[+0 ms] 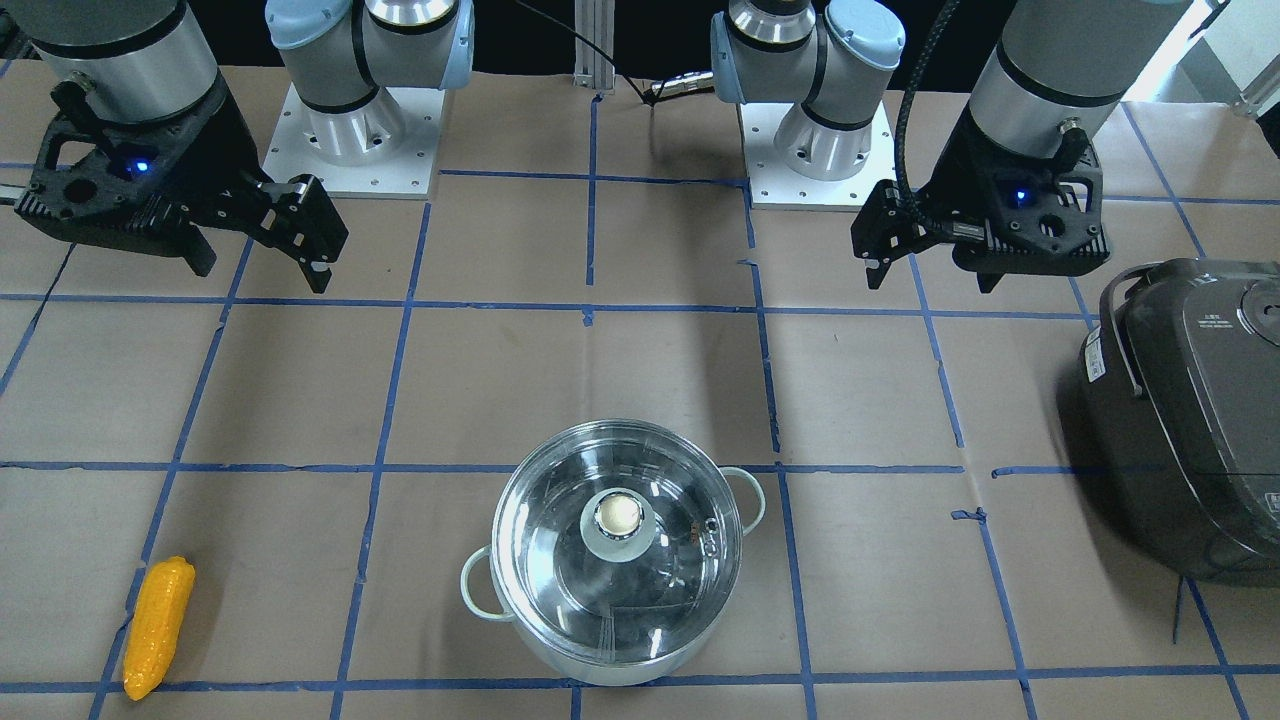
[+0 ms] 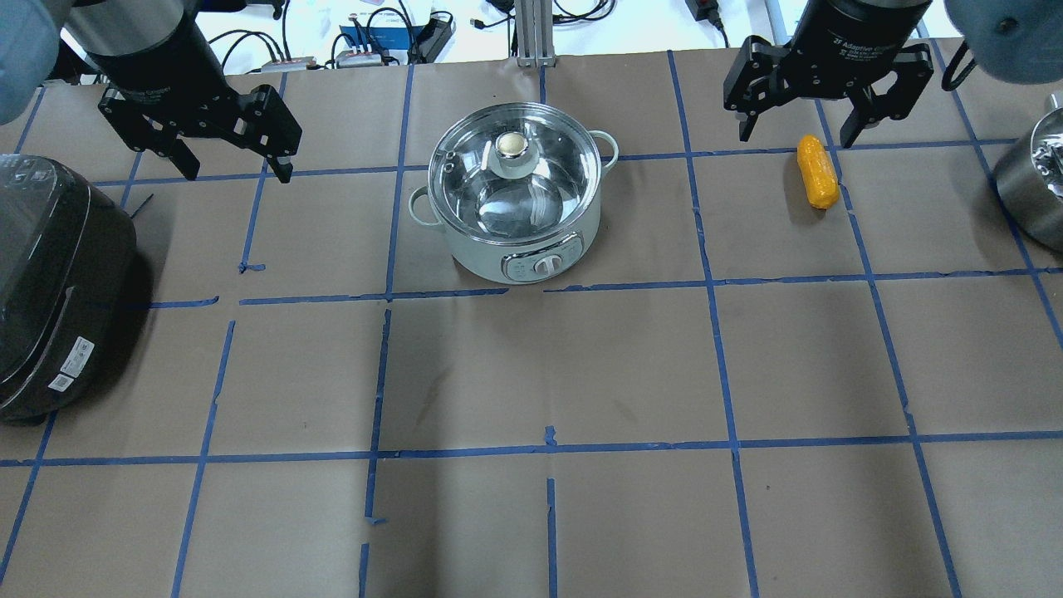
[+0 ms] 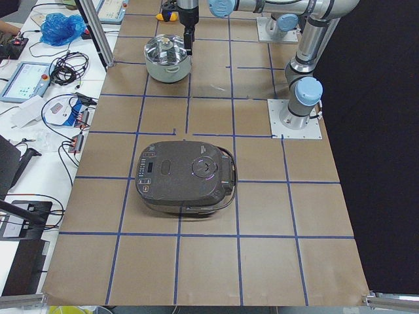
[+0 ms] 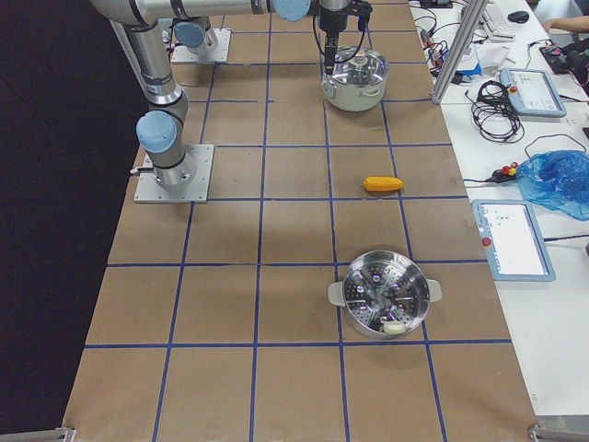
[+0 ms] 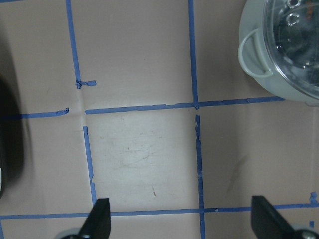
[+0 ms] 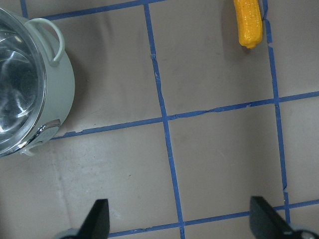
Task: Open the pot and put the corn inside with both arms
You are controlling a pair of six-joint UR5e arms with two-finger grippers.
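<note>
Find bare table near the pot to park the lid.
Bare squares lie between the pot and the rice cooker, between the pot and the corn, and across the table rows on the robot's side of the pot. Tightest: the robot's right end, with corn and steamer pot.

Light on the bench (image 2: pixel 581 374) is bright and even from above; I see only soft shadows, the heaviest beside the rice cooker (image 2: pixel 50 274). The glass lid (image 1: pixel 560 540) of the pot (image 1: pixel 610 672) flares with white glare streaks. On my left wrist feed a pale washed-out patch sits mid-frame, and the fingertips (image 5: pixel 99 221) of the left end effector (image 5: pixel 177 224) at the bottom edge look soft. Both side feeds are small and coarse, so far things lose detail; beyond the bench edge they go black.
</note>
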